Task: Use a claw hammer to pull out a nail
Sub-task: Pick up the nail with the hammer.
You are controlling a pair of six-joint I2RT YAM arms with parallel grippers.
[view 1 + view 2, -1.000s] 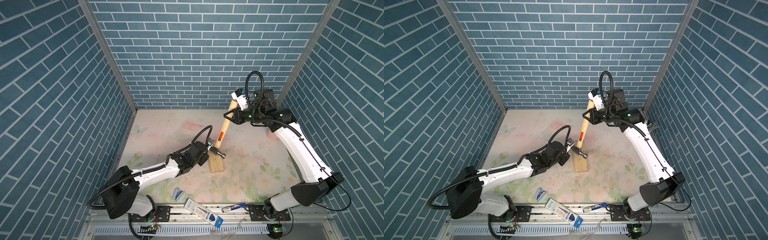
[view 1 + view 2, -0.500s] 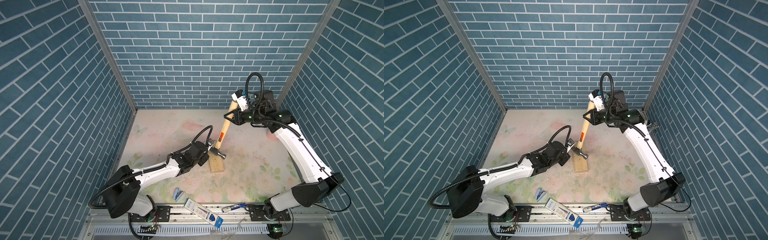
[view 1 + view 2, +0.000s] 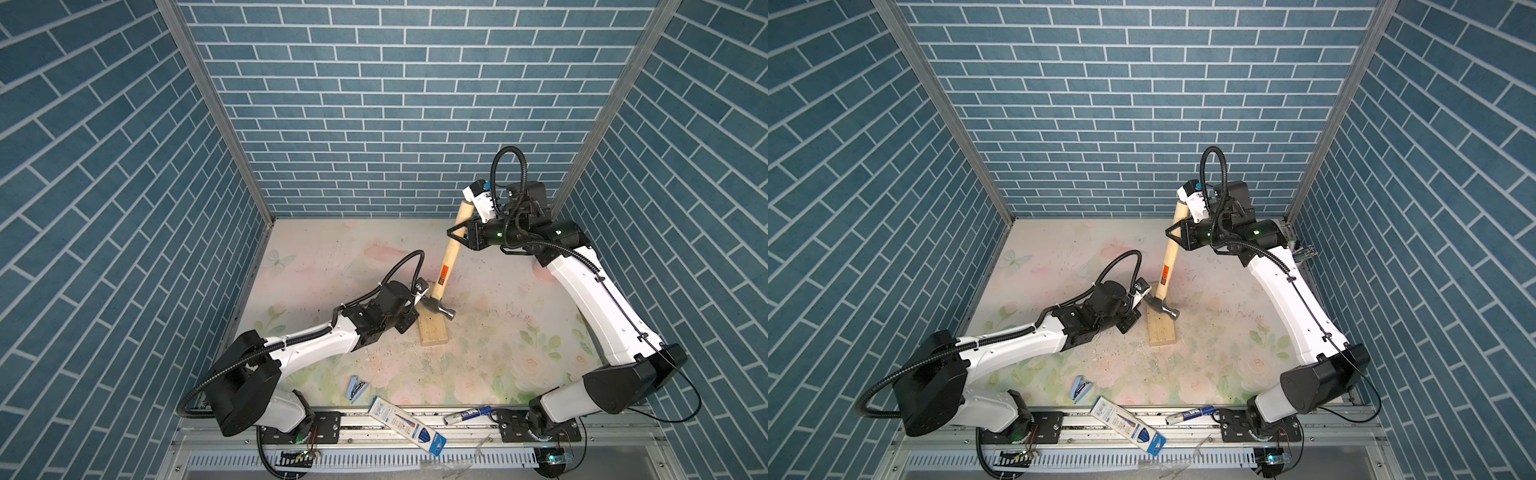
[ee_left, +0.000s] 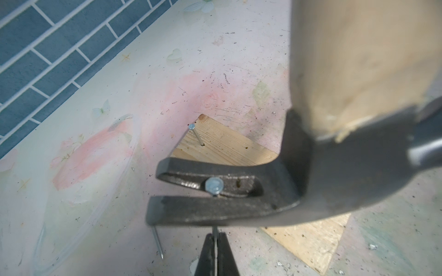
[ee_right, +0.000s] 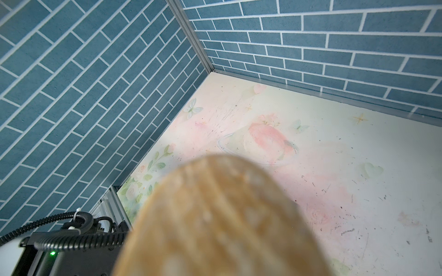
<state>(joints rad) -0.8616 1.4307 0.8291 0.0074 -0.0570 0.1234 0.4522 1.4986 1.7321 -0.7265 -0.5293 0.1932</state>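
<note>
Grey-headed, pale wooden-handled claw hammer [image 3: 451,253] head-down on pale wooden block [image 3: 434,336], handle leaning up and away | forked claw astride silver nail [image 4: 214,186] | right gripper [image 3: 457,232] clamps handle top | left gripper [image 4: 215,239], nearer block, fingers together on nail shank

Reaches low and far forward with the left arm [image 3: 316,353], forearm almost level, black wrist just behind the pincer. Pinches with the left gripper [image 4: 216,240], tips pressed together on the thin shaft of a nail [image 4: 214,186] that runs on just beyond them. Stands tall with the right arm [image 3: 590,299], bent sharply at the elbow, wrist level behind its pincer. Clamps sideways with the right gripper [image 3: 454,235] on the claw hammer [image 3: 446,266], handle end just above the fingers.
</note>
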